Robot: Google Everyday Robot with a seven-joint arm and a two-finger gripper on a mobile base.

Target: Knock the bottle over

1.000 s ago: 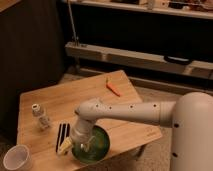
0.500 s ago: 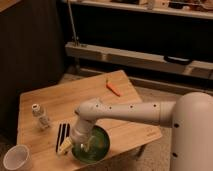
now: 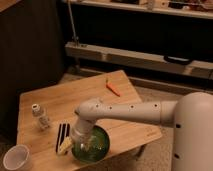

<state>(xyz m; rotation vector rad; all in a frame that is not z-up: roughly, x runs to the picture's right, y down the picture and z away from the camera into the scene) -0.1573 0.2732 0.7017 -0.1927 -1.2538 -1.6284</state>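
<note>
The bottle (image 3: 40, 116), small and clear with a white cap, stands upright on the left part of the wooden table (image 3: 75, 100). My gripper (image 3: 65, 141) hangs at the end of the white arm (image 3: 125, 112), low over the table's front, to the right of the bottle and apart from it. Its dark fingers (image 3: 63, 134) point down over a green bowl (image 3: 92, 145).
A white cup (image 3: 17, 157) stands at the table's front left corner. An orange carrot-like object (image 3: 113, 88) lies near the far right edge. A dark shelf unit (image 3: 140, 30) runs behind the table. The robot's white body (image 3: 192, 135) is at the right.
</note>
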